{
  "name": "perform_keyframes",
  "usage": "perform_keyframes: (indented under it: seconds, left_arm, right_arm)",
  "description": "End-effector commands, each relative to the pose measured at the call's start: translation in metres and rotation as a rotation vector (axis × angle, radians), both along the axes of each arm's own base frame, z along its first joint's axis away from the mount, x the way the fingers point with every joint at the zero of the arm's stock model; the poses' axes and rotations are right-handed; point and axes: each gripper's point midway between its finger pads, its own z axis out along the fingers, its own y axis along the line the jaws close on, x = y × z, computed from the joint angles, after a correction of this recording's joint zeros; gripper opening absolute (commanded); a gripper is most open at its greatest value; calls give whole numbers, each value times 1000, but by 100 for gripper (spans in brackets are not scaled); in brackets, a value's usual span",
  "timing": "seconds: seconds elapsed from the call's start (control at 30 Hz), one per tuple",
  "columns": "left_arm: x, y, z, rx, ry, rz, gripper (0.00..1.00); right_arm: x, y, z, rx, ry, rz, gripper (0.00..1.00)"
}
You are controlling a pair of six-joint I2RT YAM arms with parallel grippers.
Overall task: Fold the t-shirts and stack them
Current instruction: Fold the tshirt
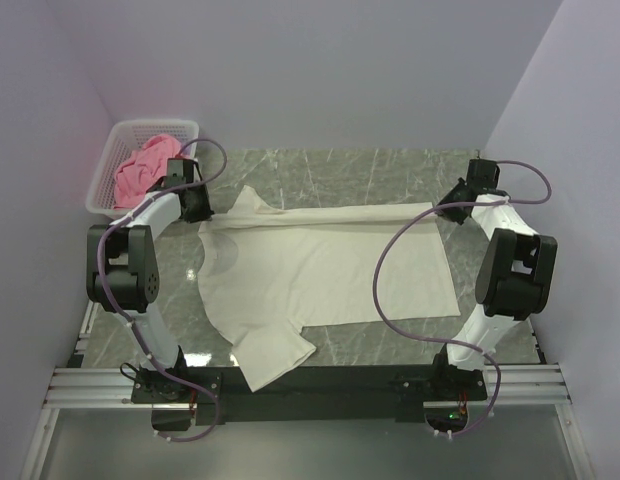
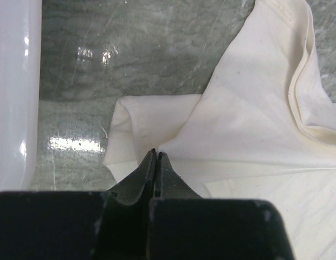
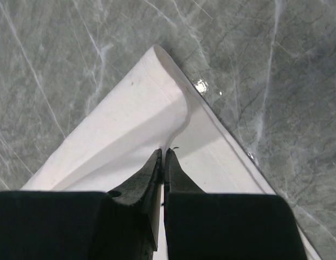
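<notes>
On table, one cream t-shirt, one basket

One cream-white t-shirt, one pink t-shirt, seemingly single though bunched, one basket, two robot arms, left and right.

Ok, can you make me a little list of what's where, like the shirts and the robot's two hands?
cream t-shirt: spread on the table, far edge doubled over
pink t-shirt: bunched up in the basket, far left corner
left gripper: shut, pinching the cream t-shirt at its far shoulder
right gripper: shut, pinching the cream t-shirt at its far hem corner
stack: none yet
</notes>
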Motion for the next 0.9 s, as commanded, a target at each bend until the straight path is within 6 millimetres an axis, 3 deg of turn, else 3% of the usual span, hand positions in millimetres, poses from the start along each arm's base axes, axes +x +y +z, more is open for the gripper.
perform_keyframes:
  seconds: [0.0,0.2,0.4,0.87]
  left_arm:
    - [-1,11,-1,34,-7,27,1]
    - [-8,10,-18,23,50,28,1]
    - [-13,5,-23,-4,65,31,1]
    - [-20,-2,-15,-25,43,12,1]
  right_arm:
    - [-4,-10,-13,-14,25,-20,0]
    - [-11,-10,-33,-17,80,-22,0]
    - [-14,-14,-44,-35,122,-23,0]
    - [-3,-25,-7,-90,27,-51,0]
